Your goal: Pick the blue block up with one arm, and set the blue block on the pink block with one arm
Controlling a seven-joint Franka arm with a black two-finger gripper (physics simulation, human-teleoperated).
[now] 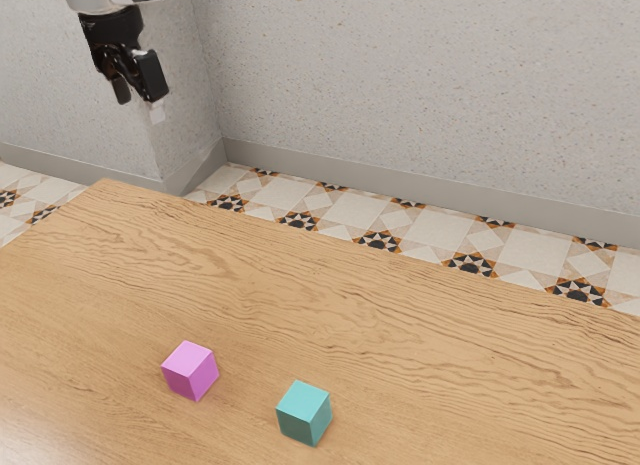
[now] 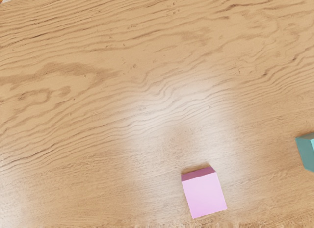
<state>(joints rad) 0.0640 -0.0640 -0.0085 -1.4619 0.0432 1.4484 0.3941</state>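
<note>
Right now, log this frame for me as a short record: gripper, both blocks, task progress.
gripper: high above the table, at the exterior view's upper left, carrying nothing
blue block: teal shade, resting on the table, untouched
pink block: resting on the table, nothing on top
spacing: blocks apart, blue one toward the exterior view's right
progress: pickup not yet started

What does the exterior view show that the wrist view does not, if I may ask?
Exterior view: the gripper high above the table, the wall and the tiled floor. Wrist view: the top face of the pink block from above, the blue block cut by the frame. Both: the wooden table and the two blocks, apart.
</note>
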